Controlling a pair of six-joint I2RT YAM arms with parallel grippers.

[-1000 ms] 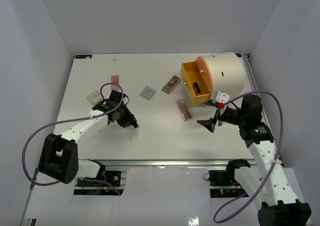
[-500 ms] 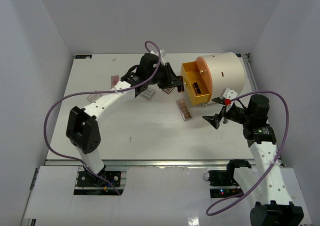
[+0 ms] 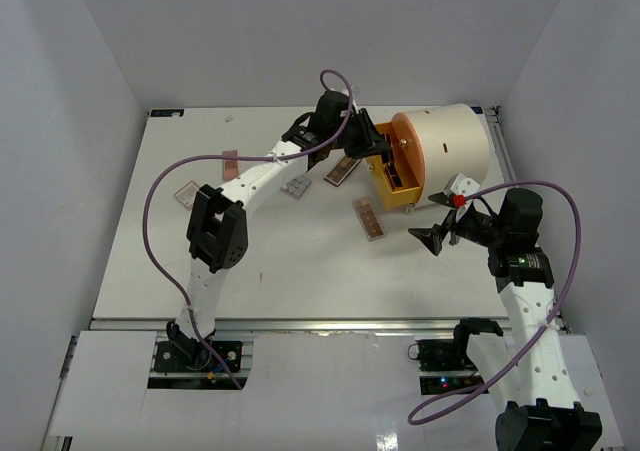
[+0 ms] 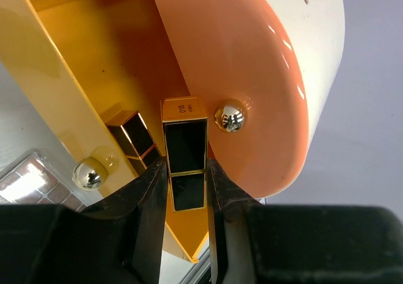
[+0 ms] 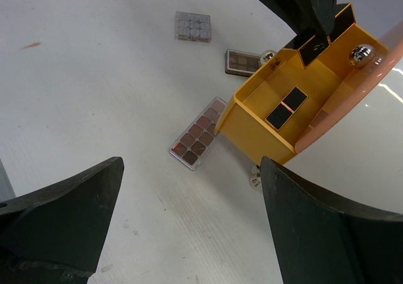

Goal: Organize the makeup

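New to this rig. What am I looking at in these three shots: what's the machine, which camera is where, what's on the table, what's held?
The machine is two robot arms bolted at the near edge of a white table, each ending in a two-finger gripper. The wide picture comes from a fixed camera above and behind the arms. The other two come from a camera on each wrist, so the dark shapes at the bottom are that arm's own fingers.

On the table stands a cream cylinder with an orange front, its yellow drawer pulled open. Nearby lie a brown palette, a second palette, a grey square palette, a pink palette and a pinkish compact.

The left gripper is shut on a black-and-gold lipstick tube at the drawer, where another lipstick lies. The right gripper is open and empty.
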